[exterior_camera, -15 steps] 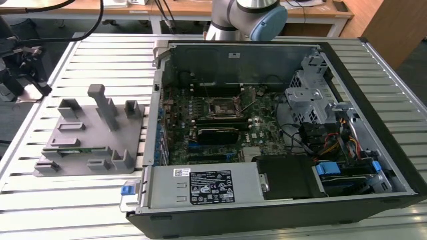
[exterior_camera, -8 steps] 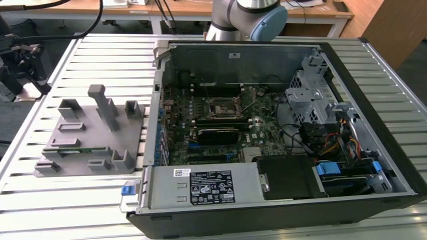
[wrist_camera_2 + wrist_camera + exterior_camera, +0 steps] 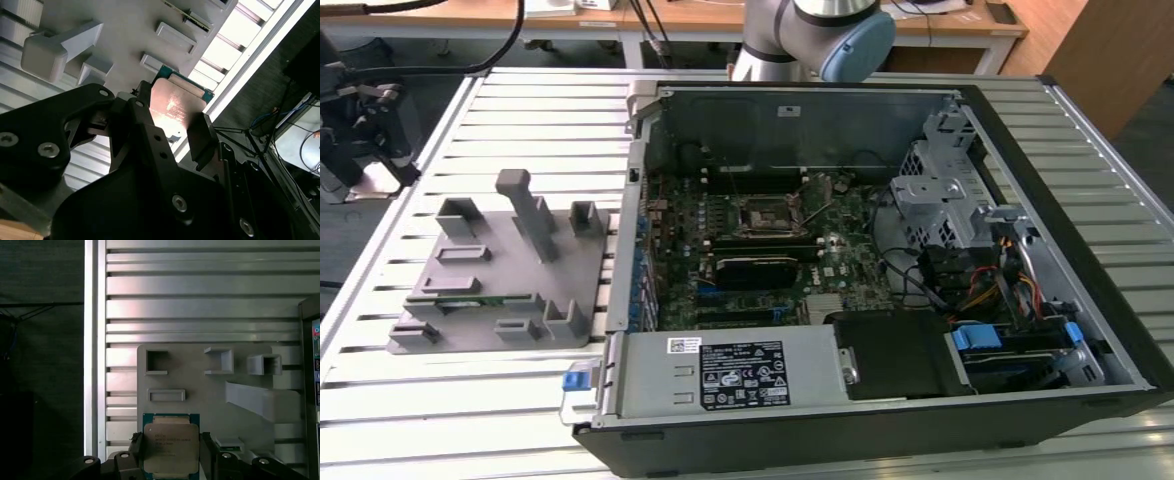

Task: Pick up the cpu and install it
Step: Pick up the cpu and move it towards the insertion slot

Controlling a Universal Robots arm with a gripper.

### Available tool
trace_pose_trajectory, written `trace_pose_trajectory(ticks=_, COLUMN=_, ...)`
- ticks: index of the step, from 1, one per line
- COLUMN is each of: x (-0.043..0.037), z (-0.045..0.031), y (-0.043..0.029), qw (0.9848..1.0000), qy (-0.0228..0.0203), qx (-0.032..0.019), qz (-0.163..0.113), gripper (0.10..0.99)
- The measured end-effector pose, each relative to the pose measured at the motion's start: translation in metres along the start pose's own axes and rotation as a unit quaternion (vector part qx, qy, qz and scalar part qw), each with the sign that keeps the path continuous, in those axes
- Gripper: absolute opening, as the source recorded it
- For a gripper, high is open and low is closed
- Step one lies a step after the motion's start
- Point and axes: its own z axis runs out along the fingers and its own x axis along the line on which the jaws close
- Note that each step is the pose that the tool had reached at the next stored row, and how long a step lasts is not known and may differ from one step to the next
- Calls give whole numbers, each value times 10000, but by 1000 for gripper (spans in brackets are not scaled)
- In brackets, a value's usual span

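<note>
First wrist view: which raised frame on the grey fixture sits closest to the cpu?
The low, wide rectangular frame, alone between the cpu and the row of three squarer, taller pockets, which lie farther off.

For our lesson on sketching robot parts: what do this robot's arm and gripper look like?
The arm is a silver-grey tube with a pale blue rounded joint cap. The gripper is matte black, with angular plates, silver screws and flat jaws.
</note>
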Motion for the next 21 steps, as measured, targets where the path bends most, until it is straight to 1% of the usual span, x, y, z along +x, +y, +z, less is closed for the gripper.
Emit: trace_pose_trajectory(ticks=21, x=0, z=-142, y=7, qw=10000, qy=0, qx=-6, qz=0, gripper=537)
